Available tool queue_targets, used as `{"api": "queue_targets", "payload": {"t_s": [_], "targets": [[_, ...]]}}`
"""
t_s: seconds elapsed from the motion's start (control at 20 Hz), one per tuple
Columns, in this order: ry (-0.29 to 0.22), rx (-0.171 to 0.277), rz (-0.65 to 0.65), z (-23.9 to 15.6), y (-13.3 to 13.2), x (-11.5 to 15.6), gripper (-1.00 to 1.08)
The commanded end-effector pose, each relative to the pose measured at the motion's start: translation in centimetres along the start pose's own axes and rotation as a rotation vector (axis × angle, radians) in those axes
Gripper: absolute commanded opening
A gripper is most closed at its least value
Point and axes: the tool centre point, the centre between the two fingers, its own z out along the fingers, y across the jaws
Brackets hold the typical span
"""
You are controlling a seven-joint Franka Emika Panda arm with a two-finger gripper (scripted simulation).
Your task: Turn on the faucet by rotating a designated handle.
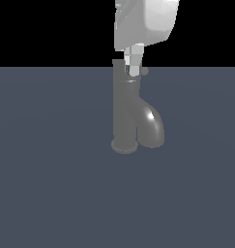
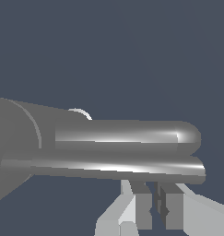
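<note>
The faucet (image 1: pixel 124 109) is a grey upright pipe on a round base flange, with a fat, shiny, downward-curved spout (image 1: pixel 152 125) on the exterior view's right. The handle (image 1: pixel 144 71) shows only as a small round rod end beside the top cap. In the wrist view the thin handle rod (image 2: pixel 118 167) runs alongside the fatter spout (image 2: pixel 127 136) out of the cap (image 2: pixel 12 147). My gripper (image 1: pixel 133 71) hangs down at the faucet's top. Its fingers (image 2: pixel 142 207) stand close together beside the handle, near the rod's free end, with nothing between them.
The faucet stands on a flat blue-grey floor (image 1: pixel 51 193). The white arm body (image 1: pixel 148 22) hangs above the faucet's top. Nothing else shows.
</note>
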Motion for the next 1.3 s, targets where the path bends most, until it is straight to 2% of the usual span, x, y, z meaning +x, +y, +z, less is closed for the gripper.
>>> {"api": "queue_targets", "payload": {"t_s": [0.0, 0.6, 0.65, 0.7, 1.25], "targets": [[0.0, 0.001, 0.013, 0.0, 0.1, 2.0, -1.0], [0.0, 0.001, 0.018, 0.0, 0.0, 8.2, -1.0], [0.0, 0.001, 0.018, 0.0, 0.0, 8.2, -1.0], [0.0, 0.0, -0.011, 0.0, -0.5, 6.4, -1.0], [0.0, 0.0, -0.002, 0.0, -3.1, 9.3, -1.0]]}}
